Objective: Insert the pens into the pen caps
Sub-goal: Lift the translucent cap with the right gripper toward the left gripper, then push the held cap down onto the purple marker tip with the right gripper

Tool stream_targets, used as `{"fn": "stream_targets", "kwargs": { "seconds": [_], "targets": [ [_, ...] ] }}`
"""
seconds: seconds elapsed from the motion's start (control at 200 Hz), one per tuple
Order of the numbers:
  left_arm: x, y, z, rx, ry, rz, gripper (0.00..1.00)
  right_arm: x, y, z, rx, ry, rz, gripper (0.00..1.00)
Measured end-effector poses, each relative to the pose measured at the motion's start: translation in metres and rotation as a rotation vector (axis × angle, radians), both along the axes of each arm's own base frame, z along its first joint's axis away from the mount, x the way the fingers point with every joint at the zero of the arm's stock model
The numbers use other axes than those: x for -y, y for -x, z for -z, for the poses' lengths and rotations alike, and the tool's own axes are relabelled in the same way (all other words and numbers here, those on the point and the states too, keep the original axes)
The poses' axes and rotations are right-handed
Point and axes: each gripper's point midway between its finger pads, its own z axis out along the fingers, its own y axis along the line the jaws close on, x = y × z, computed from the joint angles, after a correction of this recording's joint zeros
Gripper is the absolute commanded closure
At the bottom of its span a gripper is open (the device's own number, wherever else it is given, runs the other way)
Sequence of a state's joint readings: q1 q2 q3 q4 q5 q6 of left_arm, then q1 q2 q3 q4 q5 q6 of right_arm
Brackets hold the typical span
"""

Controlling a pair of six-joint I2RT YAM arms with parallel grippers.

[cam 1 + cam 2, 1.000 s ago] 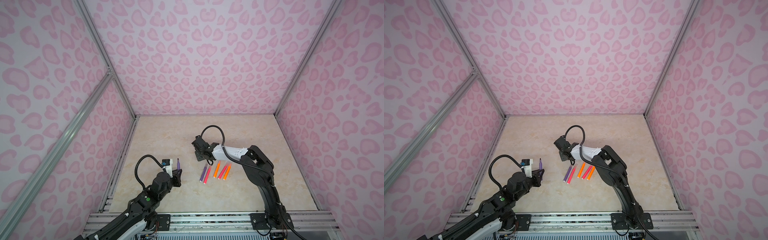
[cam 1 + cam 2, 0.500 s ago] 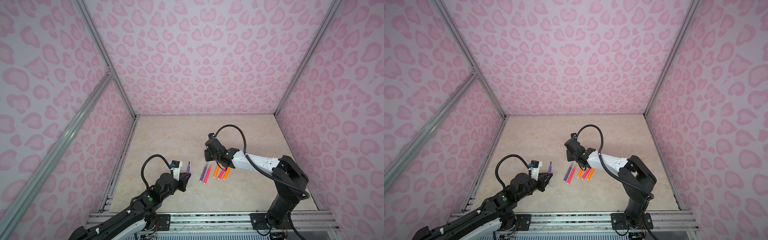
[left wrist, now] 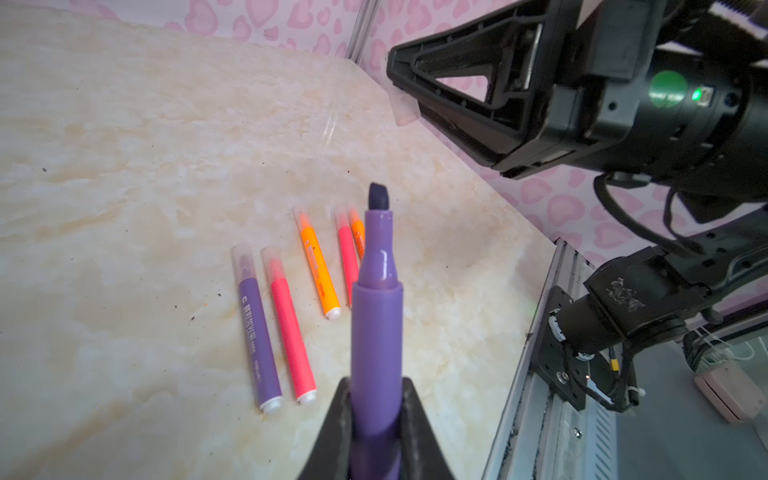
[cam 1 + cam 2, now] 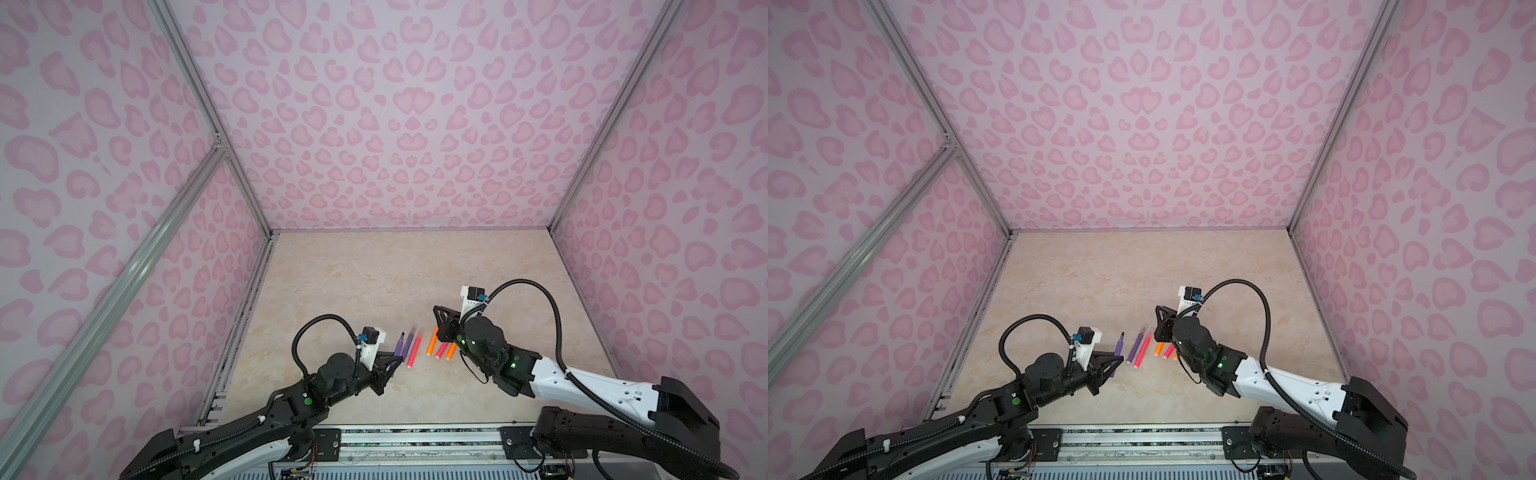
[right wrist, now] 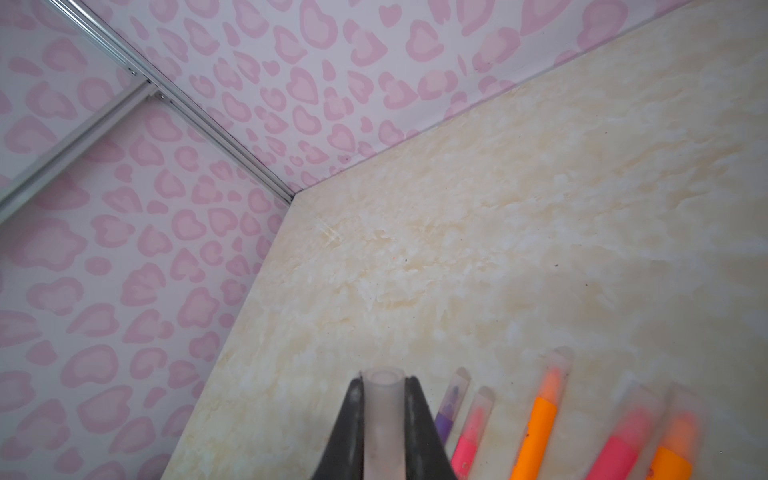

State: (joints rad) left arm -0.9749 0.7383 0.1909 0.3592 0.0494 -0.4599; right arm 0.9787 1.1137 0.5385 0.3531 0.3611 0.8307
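site: robot lab booth | pink-print walls (image 4: pixel 415 124), aluminium frame (image 4: pixel 124 276), marbled tabletop (image 4: pixel 374 270)

Beige marbled tabletop (image 4: pixel 374 282) carries five capped pens (image 3: pixel 320 270) side by side.

The far half of the table (image 4: pixel 395 266) is bare from the left wall (image 4: pixel 232 291) to the right wall (image 4: pixel 623 291), and either claw could pass there freely. In the near middle, five capped pens (image 4: pixel 414 349) lie side by side in a row with only narrow gaps between them. The left claw (image 4: pixel 395 360), clamped on a purple pen (image 4: pixel 399 345) that juts toward the far wall, hangs just left of the row. The right claw (image 4: pixel 436 311), pinching a cap (image 5: pixel 382 415), is raised near the row's far right end. Open air lies between the two claws. The left arm (image 4: pixel 291 407) and right arm (image 4: pixel 582 382) cover the near corners, and a rail (image 4: pixel 415 436) closes the near edge.
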Motion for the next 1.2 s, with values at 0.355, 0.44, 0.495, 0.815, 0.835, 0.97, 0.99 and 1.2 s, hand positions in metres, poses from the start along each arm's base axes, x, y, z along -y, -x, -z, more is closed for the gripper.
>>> {"fn": "stream_targets", "kwargs": {
  "seconds": [0.355, 0.44, 0.495, 0.815, 0.835, 0.97, 0.99, 1.2],
  "targets": [
    [0.016, 0.013, -0.006, -0.008, 0.052, 0.030, 0.97, -0.031, 0.018, -0.018, 0.077, -0.124, -0.012, 1.00],
    [0.016, 0.011, -0.004, -0.012, 0.049, 0.014, 0.97, -0.040, 0.019, -0.021, 0.080, -0.140, -0.023, 1.00],
    [0.016, 0.009, -0.003, -0.017, 0.049, 0.001, 0.97, -0.045, 0.021, -0.022, 0.082, -0.146, -0.034, 1.00],
    [0.011, 0.003, -0.008, -0.012, 0.066, -0.049, 0.97, -0.061, 0.032, -0.024, 0.093, -0.173, -0.072, 1.00],
    [0.011, 0.003, -0.008, -0.011, 0.066, -0.050, 0.97, -0.062, 0.033, -0.024, 0.092, -0.172, -0.075, 1.00],
    [0.010, 0.001, -0.008, -0.009, 0.067, -0.059, 0.97, -0.068, 0.034, -0.024, 0.093, -0.176, -0.082, 1.00],
    [0.010, 0.001, -0.008, -0.009, 0.067, -0.059, 0.97, -0.069, 0.033, -0.024, 0.093, -0.176, -0.083, 1.00],
    [0.010, 0.001, -0.009, -0.012, 0.071, -0.064, 0.97, -0.074, 0.035, -0.022, 0.088, -0.177, -0.091, 1.00]
  ]
}}
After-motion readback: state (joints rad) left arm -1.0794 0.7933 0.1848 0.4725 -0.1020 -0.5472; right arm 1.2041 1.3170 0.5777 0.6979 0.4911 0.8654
